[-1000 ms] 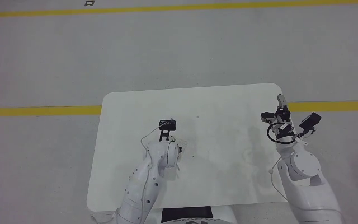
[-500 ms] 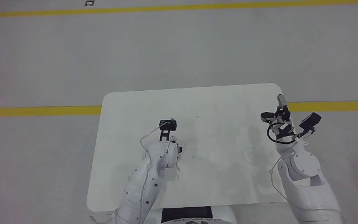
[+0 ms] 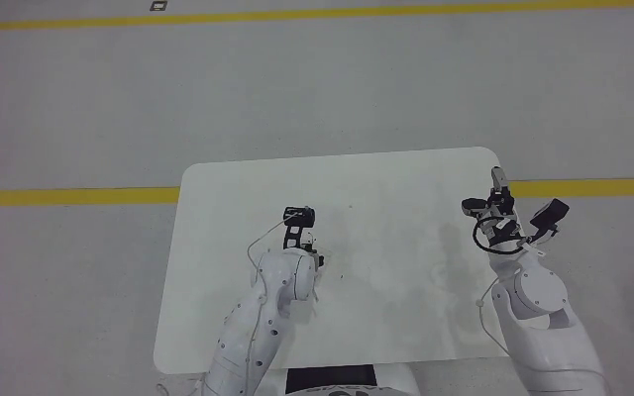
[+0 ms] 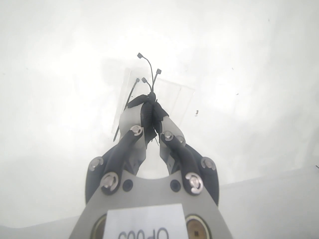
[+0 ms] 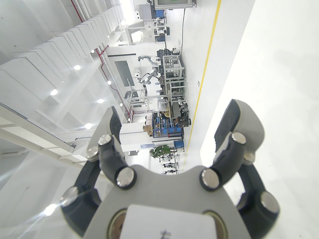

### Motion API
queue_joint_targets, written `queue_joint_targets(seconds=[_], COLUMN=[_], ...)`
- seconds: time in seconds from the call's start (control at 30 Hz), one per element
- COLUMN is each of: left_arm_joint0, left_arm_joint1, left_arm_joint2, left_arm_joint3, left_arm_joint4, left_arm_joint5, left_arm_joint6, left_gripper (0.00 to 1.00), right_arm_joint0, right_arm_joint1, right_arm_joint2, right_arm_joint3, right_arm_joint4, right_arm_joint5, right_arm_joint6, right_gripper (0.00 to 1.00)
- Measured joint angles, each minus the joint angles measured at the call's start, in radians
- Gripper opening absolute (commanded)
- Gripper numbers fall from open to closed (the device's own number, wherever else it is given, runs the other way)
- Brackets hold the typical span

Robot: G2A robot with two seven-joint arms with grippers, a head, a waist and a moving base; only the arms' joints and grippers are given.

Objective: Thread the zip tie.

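The left hand is over the bench, a little left of the bench's middle and about midway between its near and far edges. It grips a bundle of zip ties, whose heads stick out past the fingertips, above the bench top. A clear sheet lies flat on the bench, under and just beyond that hand. A single zip tie lies along one side edge of the sheet. The right hand is at the bench's right edge, near its far right corner. Its fingers are spread, and it is well apart from the left hand.
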State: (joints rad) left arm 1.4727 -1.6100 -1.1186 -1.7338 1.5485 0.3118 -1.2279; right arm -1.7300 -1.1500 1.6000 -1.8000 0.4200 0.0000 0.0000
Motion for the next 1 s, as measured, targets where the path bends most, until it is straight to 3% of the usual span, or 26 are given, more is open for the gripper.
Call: queue_joint_targets(seconds=[0.43, 0.47, 0.53, 0.67, 1.0], left_arm_joint0=[-0.051, -0.056, -0.061, -0.069, -0.076], left_arm_joint1=[0.005, 0.005, 0.005, 0.007, 0.013], left_arm_joint2=[0.01, 0.011, 0.013, 0.014, 0.018], left_arm_joint3=[0.095, 0.104, 0.113, 0.127, 0.134], left_arm_joint4=[-0.023, -0.026, -0.03, -0.038, -0.05], left_arm_joint5=[0.001, 0.003, 0.007, 0.011, 0.018], left_arm_joint6=[0.073, 0.076, 0.079, 0.08, 0.078], left_gripper=[0.0, 0.04, 0.22, 0.36, 0.36], right_arm_joint0=[0.0, 0.0, 0.0, 0.0, 0.0], right_arm_joint1=[0.0, 0.0, 0.0, 0.0, 0.0], right_arm_joint2=[0.0, 0.0, 0.0, 0.0, 0.0], right_arm_joint3=[0.0, 0.0, 0.0, 0.0, 0.0], right_arm_joint4=[0.0, 0.0, 0.0, 0.0, 0.0], right_arm_joint5=[0.0, 0.0, 0.0, 0.0, 0.0], right_arm_joint6=[0.0, 0.0, 0.0, 0.0, 0.0], right_gripper=[1.0, 1.0, 1.0, 1.0, 1.0])
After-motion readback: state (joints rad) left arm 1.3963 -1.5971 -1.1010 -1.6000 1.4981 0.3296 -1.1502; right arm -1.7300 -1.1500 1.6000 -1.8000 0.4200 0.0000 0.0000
